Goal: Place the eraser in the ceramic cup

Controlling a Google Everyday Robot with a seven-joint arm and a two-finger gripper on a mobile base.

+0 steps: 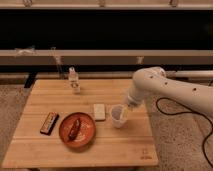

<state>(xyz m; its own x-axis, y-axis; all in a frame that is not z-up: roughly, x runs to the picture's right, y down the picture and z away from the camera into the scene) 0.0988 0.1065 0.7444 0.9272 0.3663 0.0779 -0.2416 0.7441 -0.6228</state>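
A pale rectangular eraser (99,111) lies flat on the wooden table (115,150), just left of a white ceramic cup (117,118) that stands upright. The two are close, and I cannot tell if they touch. My gripper (125,110) comes in from the right on the white arm (165,90) and sits at the cup's upper right rim, partly over its mouth. The cup's inside is only partly hidden from me.
An orange plate (86,138) with a brown piece of food stands front left of the eraser. A dark bar (49,122) lies left of the plate. A small clear bottle (74,80) stands at the back. A cable (165,107) runs on the floor to the right.
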